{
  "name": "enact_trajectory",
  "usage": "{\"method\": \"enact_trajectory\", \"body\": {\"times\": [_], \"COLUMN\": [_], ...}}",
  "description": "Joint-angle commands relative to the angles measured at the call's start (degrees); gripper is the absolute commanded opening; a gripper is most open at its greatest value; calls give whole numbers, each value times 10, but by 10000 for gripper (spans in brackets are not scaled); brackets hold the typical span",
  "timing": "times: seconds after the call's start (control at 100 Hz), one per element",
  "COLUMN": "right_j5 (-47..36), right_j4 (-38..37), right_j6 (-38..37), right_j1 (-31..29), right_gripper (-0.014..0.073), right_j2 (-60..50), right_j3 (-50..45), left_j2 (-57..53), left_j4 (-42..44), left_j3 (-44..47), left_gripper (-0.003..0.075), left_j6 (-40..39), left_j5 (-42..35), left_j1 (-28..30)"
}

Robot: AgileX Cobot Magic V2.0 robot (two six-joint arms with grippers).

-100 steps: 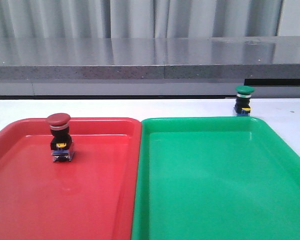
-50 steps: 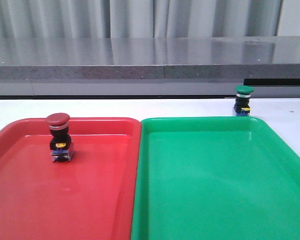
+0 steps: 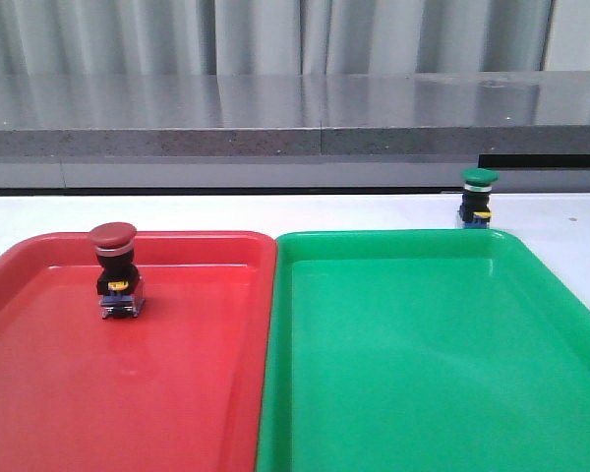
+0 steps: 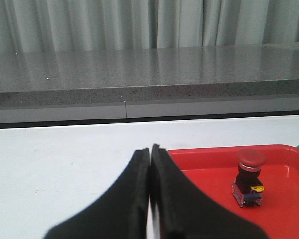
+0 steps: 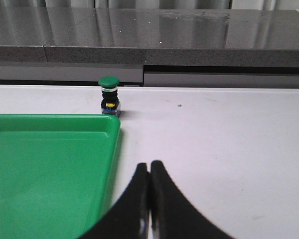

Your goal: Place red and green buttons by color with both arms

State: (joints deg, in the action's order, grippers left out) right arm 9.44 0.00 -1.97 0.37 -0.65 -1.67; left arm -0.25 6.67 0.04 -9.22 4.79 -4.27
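Right wrist view: right pincer [image 5: 149, 174] sitting low, tips pressed together, holding nothing. Green button [image 5: 109, 95] standing upright far ahead, on desk [image 5: 214, 134], just past green tray [image 5: 50, 164] corner. Right arm nearer. Left pincer [image 4: 150, 158] also pressed together. Front view showing red button [image 3: 115, 267] already standing inside red tray [image 3: 39, 393].

We see only our grippers: the left gripper [image 4: 150, 149] has two matte black fingers, broad at the base and tapering to rounded tips. The right gripper [image 5: 149, 165] looks the same, black, smooth, curved.
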Motion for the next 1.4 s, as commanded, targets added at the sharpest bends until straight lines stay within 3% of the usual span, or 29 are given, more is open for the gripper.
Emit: {"method": "enact_trajectory", "body": {"times": [0.0,0.39,0.54,0.72,1.12,1.39], "right_j5": [-45,-49,-94,-94,69,62], "right_j4": [-3,-3,0,18,21,21], "right_j6": [2,2,2,2,2,2], "right_j1": [-3,-3,-3,-3,-3,-3], "right_gripper": [-67,-67,-67,-67,-67,-67], "right_j2": [-10,-10,-10,16,301,471], "right_j3": [9,9,11,53,298,410], "left_j2": [-19,-19,-19,-19,-19,-19], "left_j4": [2,2,2,2,2,2], "left_j3": [14,14,14,14,14,14], "left_gripper": [-19,-19,-19,-19,-19,-19], "left_j6": [-2,-2,-2,-2,-2,-2], "left_j5": [-48,-48,-48,-48,-48,-48], "left_j1": [1,1,1,1,1,1]}}
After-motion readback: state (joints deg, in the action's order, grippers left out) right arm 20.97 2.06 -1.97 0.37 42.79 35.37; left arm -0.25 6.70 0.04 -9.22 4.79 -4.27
